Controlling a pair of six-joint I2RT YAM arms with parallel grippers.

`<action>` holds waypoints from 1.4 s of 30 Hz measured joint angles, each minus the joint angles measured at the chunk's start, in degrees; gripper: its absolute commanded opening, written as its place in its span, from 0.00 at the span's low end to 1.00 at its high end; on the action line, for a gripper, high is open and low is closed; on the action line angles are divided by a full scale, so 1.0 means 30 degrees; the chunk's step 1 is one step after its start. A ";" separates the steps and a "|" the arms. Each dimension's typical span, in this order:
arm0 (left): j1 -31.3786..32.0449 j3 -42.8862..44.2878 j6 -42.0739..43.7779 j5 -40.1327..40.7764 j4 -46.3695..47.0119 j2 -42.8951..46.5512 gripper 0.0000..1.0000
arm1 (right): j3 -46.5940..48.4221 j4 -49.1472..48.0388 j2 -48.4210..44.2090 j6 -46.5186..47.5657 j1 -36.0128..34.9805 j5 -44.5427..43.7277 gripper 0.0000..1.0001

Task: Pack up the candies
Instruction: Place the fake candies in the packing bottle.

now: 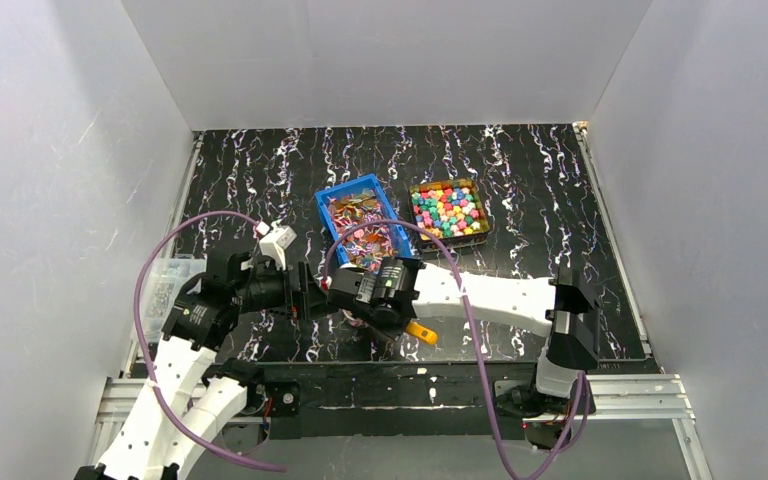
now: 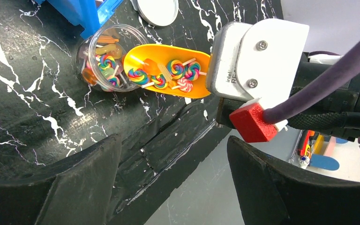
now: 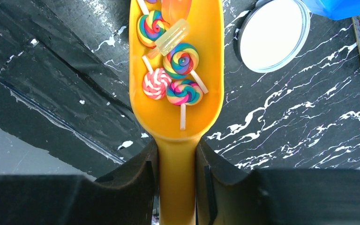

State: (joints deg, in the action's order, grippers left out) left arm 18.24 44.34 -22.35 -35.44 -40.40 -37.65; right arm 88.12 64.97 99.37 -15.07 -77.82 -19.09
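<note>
I watch from my remote station as the right gripper (image 3: 177, 173) pinches the handle of a yellow scoop (image 3: 206, 70), its jaws pressed against both sides of the stem. Several swirl lollipops (image 3: 182, 61) lie in the bowl of the scoop. In the left wrist view, the scoop's tip sits at the mouth of a clear jar (image 2: 91, 51) that stands upright on the black marbled table (image 2: 23, 108), with more lollipops inside. The left gripper (image 2: 173, 187) hangs spread wide with nothing between its fingers; the jar and scoop show at eleven o'clock in its view. A white lid (image 3: 274, 35) rests flat at one o'clock from the scoop bowl. From above, a blue bin (image 1: 325, 200) of flat wrapped candies (image 1: 360, 225) sits at twelve o'clock from the grippers, and a dark tray (image 1: 483, 226) of chunky candies (image 1: 447, 212) sits at one o'clock, just beside the bin.
</note>
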 measured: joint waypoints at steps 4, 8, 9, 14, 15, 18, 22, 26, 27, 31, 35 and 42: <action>0.0000 -0.0022 -0.0044 0.0000 0.0029 0.0124 0.82 | 0.0656 0.0750 0.0270 0.0007 0.0124 0.0087 0.01; 0.0000 -0.0066 -0.0051 0.0000 0.0036 0.0124 0.82 | 0.1151 0.1428 0.0423 0.0007 0.0219 0.0262 0.02; 0.0000 -0.0087 -0.0051 -0.0007 0.0058 0.0117 0.82 | 0.1246 0.1566 0.0459 0.0007 0.0248 0.0313 0.02; 0.0000 -0.0197 -0.0058 -0.0058 0.0168 0.0087 0.82 | 0.2361 0.2601 0.0969 0.0000 0.0444 0.0430 0.01; 0.0000 -0.0204 -0.0058 -0.0058 0.0175 0.0087 0.82 | 0.2608 0.2747 0.1049 -0.0007 0.0481 0.0437 0.01; 0.0000 -0.0226 -0.0058 -0.0066 0.0204 0.0080 0.82 | 0.3111 0.3075 0.1100 0.0000 0.0670 0.0583 0.01; 0.0000 -0.0233 -0.0058 -0.0073 0.0277 -0.0029 0.82 | 0.3599 0.3570 0.1151 0.0000 0.0976 0.0969 0.01; 0.0000 -0.0233 -0.0058 -0.0138 0.0313 -0.0299 0.82 | 0.4014 0.4189 0.1588 0.0007 0.1166 0.1158 0.01; 0.0000 -0.0233 -0.0058 -0.0146 0.0313 -0.0372 0.82 | 0.4080 0.4335 0.1734 0.0007 0.1195 0.1188 0.01; 0.0000 -0.0233 -0.0058 -0.0219 0.0313 -0.0670 0.82 | 0.4095 0.4444 0.1967 0.0015 0.1202 0.1384 0.01; 0.0000 -0.0233 -0.0066 -0.0342 0.0313 -0.0918 0.82 | 0.4095 0.4218 0.1829 0.0066 0.1217 0.1515 0.01; 0.0000 -0.0233 -0.0066 -0.0372 0.0313 -0.1122 0.82 | 0.4335 0.4481 0.1829 0.0109 0.1515 0.1647 0.01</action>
State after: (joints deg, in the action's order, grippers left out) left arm 18.24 43.64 -22.55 -36.56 -39.46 -41.01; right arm 101.12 78.41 104.86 -14.74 -73.28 -14.15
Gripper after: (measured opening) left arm 0.818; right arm 0.369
